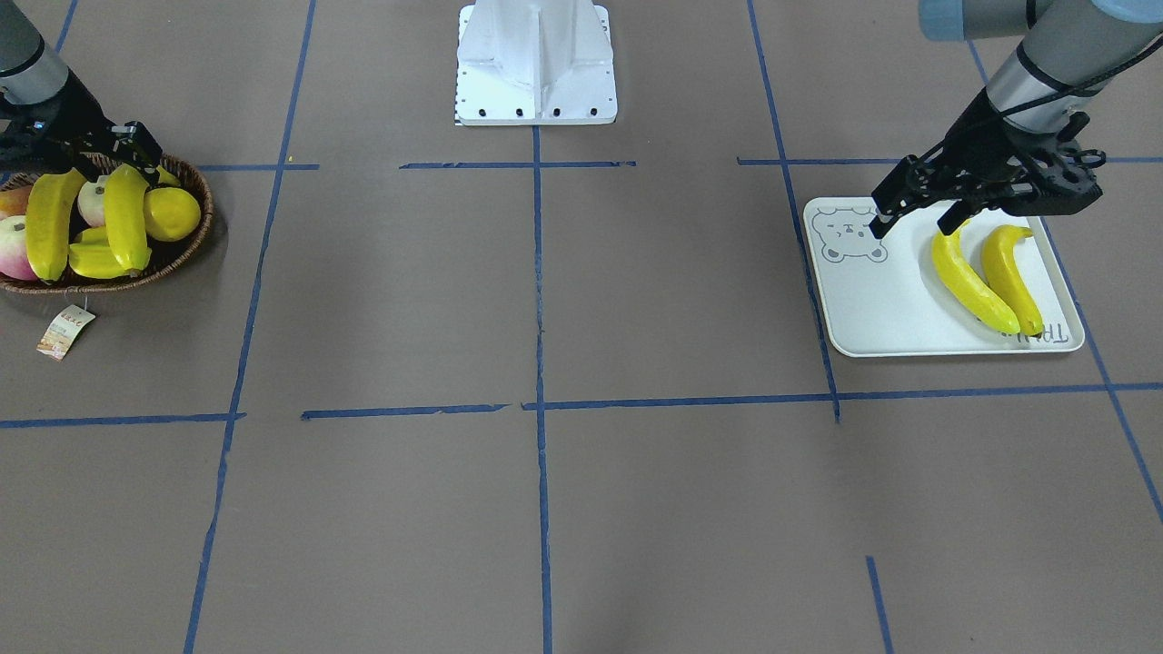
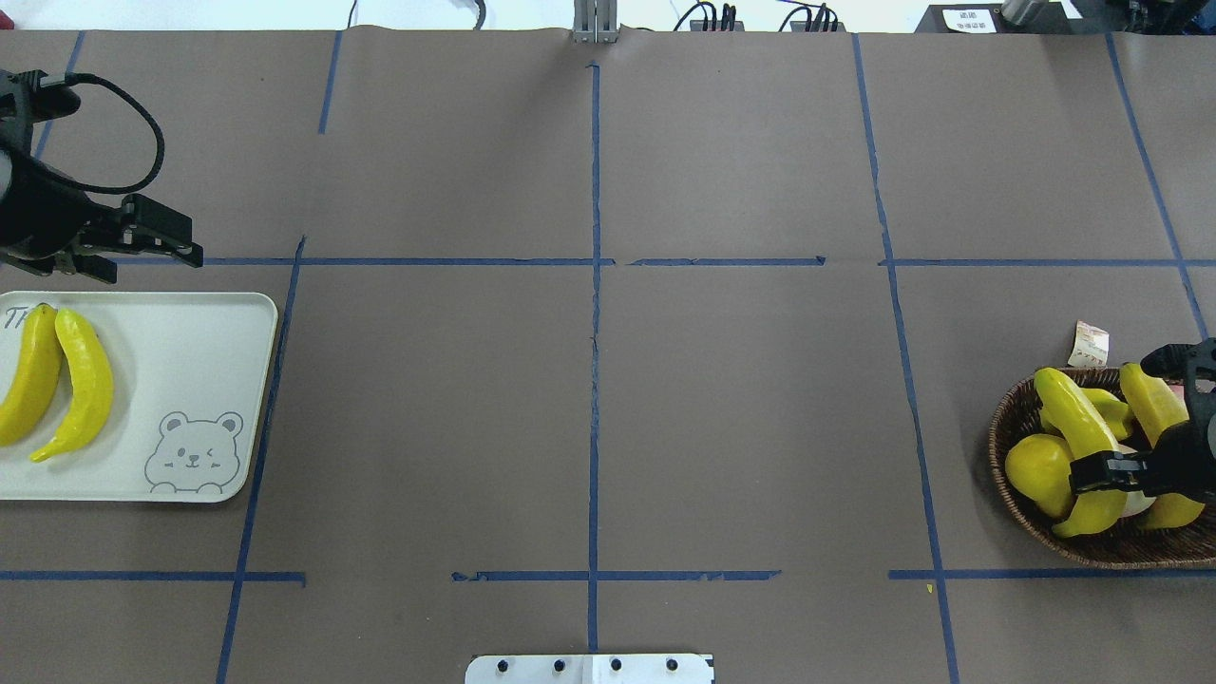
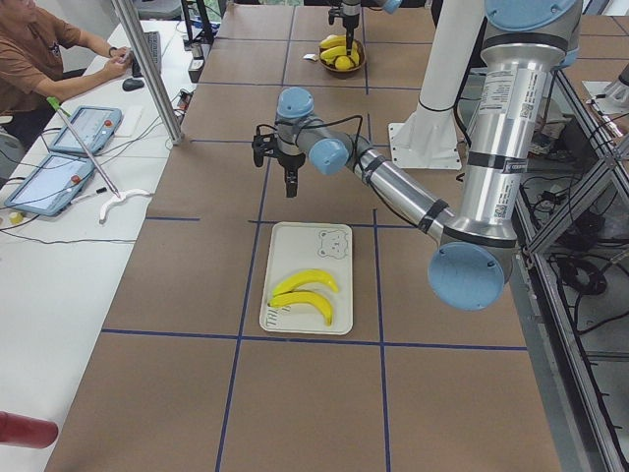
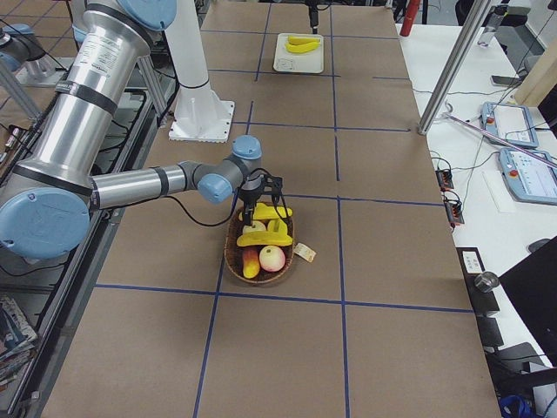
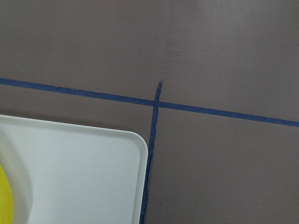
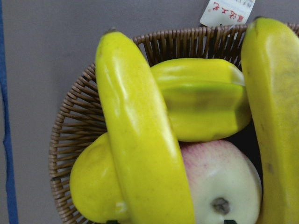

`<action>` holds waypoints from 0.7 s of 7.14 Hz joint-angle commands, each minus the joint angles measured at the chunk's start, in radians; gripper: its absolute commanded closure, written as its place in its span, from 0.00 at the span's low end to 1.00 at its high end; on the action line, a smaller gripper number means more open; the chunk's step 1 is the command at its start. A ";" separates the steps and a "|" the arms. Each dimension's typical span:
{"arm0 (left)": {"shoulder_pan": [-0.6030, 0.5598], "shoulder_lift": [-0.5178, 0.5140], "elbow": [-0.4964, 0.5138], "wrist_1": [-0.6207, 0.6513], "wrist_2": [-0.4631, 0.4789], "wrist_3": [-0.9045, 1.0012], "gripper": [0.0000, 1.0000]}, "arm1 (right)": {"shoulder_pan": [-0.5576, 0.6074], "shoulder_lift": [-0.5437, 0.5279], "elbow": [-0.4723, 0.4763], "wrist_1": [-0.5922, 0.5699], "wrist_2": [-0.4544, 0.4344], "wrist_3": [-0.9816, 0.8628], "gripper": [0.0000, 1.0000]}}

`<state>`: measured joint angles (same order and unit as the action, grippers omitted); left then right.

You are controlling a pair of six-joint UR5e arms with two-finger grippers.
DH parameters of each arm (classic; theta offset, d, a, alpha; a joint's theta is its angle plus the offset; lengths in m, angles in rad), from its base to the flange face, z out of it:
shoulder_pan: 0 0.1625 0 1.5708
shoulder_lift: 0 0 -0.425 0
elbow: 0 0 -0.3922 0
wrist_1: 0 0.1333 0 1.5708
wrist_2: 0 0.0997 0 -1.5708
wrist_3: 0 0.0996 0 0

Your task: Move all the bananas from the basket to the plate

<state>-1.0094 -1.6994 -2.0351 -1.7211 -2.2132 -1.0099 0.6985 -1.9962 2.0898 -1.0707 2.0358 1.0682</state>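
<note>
Halfway: two bananas [image 1: 970, 280] on the plate [image 1: 872, 309], two other bananas [image 1: 125, 218] in the basket [image 1: 182, 254]
The plate sits on the robot's left, its bananas side by side at the lettering [image 1: 1054, 334] end, away from the bear drawing [image 1: 849, 236]. The left gripper [image 1: 913, 222] hangs above the plate's edge, fingers spread, holding nothing. The basket's over on the opposite side, its bananas lying on top of an apple [image 1: 11, 247], a lemon [image 1: 173, 213] and a starfruit [image 1: 91, 262]. The right gripper [image 1: 118, 156] is down in there, fingers apart either side of one banana, not clamped on it yet
</note>
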 commanded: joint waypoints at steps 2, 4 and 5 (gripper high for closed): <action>0.000 0.001 0.003 0.000 0.001 -0.001 0.00 | 0.009 -0.009 0.022 0.001 0.032 -0.001 1.00; 0.000 0.000 0.001 0.000 0.000 -0.003 0.00 | 0.115 -0.015 0.054 0.000 0.154 -0.004 1.00; 0.000 0.000 0.000 0.000 0.000 -0.004 0.00 | 0.162 -0.035 0.085 -0.003 0.171 -0.004 1.00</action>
<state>-1.0094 -1.6994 -2.0340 -1.7211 -2.2133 -1.0123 0.7979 -2.0142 2.1433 -1.0709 2.1630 1.0657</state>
